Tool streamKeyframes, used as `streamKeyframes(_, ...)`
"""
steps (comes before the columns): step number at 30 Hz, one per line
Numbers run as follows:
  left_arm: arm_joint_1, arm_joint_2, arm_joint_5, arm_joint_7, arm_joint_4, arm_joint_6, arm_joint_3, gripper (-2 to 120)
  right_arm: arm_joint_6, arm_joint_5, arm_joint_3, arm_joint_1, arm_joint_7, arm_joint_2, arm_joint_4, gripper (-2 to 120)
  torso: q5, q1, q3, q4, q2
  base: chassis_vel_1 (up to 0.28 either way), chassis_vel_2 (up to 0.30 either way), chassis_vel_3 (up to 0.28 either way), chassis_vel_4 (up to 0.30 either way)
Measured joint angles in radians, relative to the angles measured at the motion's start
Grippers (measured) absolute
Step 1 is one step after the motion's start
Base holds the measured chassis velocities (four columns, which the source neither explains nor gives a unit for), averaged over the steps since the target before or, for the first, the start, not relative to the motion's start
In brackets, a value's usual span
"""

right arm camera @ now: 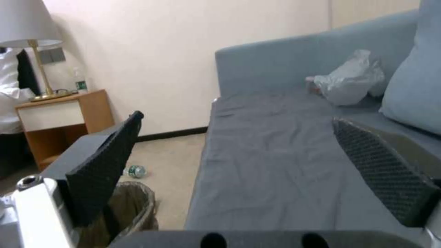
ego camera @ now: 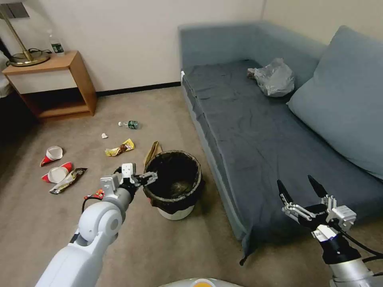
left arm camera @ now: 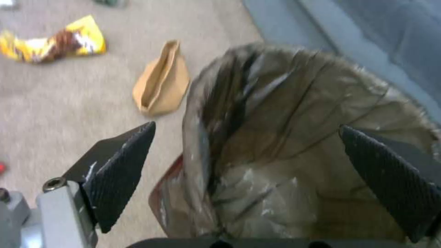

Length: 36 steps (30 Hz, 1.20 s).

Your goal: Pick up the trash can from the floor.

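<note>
The trash can (ego camera: pixel 174 184), white with a black bag liner over its rim, stands upright on the beige carpet floor (ego camera: pixel 159 111) close to the sofa's front edge. My left gripper (ego camera: pixel 153 177) is at the can's left rim. In the left wrist view the left gripper (left arm camera: pixel 246 125) is open and straddles the lined rim of the trash can (left arm camera: pixel 285 113), one finger over the carpet and the other over the inside. My right gripper (ego camera: pixel 295 180) hangs open and empty over the sofa seat's front. Past my right gripper (right arm camera: pixel 237 117), part of the trash can (right arm camera: pixel 133 203) shows low down.
Litter lies left of the can: a brown paper bag (ego camera: pixel 153 150), a yellow wrapper (ego camera: pixel 119 148), a bottle (ego camera: pixel 129 124), two red-and-white cups (ego camera: pixel 54 153) and more wrappers (ego camera: pixel 68 180). The blue sofa (ego camera: pixel 255 131) holds a grey plastic bag (ego camera: pixel 275 77). A wooden nightstand (ego camera: pixel 52 85) stands far left.
</note>
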Motion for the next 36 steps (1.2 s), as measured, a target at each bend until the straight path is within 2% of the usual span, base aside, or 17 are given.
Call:
streamKeyframes(5,-0.019,-0.018,-0.022,-0.024,0.042,0.003,0.019,95,-0.001,0.0,0.005,0.002,-0.001,0.0,-0.009,100,-0.0001,0.0,0.0,0.0,0.0,0.0,0.0,0.0,0.0)
streamKeyframes(14,-0.042,-0.032,-0.023,-0.03,0.084,0.002,0.044,91,-0.001,0.0,0.011,0.003,-0.002,0.004,-0.016,100,-0.0001,0.0,0.0,0.0,0.0,0.0,0.0,0.0,0.0)
streamKeyframes(16,-0.047,-0.032,-0.022,-0.033,0.097,-0.001,0.047,81,-0.001,-0.001,0.015,0.004,-0.003,0.005,-0.021,100,-0.0001,0.0,0.0,0.0,0.0,0.0,0.0,0.0,0.0)
streamKeyframes(17,-0.047,-0.032,-0.022,-0.033,0.097,-0.001,0.047,81,-0.001,-0.001,0.015,0.004,-0.003,0.005,-0.021,100,-0.0001,0.0,0.0,0.0,0.0,0.0,0.0,0.0,0.0)
streamKeyframes(19,-0.048,-0.031,-0.022,-0.034,0.108,-0.004,0.047,69,-0.002,-0.001,0.017,0.005,-0.003,0.006,-0.024,100,0.0,0.0,0.0,0.0,0.0,0.0,0.0,0.0,0.0)
streamKeyframes(26,-0.049,-0.031,-0.022,-0.034,0.118,-0.005,0.047,52,-0.003,-0.001,0.017,0.005,-0.003,0.009,-0.023,100,-0.0001,0.0,0.0,0.0,0.0,0.0,0.0,0.0,0.0)
streamKeyframes(28,-0.049,-0.032,-0.021,-0.034,0.118,-0.005,0.046,40,-0.003,-0.001,0.017,0.003,-0.004,0.009,-0.018,100,0.0,0.0,0.0,0.0001,0.0,0.0,0.0,0.0,0.0)
streamKeyframes(36,-0.039,-0.033,-0.021,-0.035,0.117,-0.005,0.041,21,-0.002,-0.001,0.023,-0.006,-0.009,0.008,-0.006,100,-0.0001,0.0,0.0,0.0,0.0,0.0,0.0,0.0,0.0)
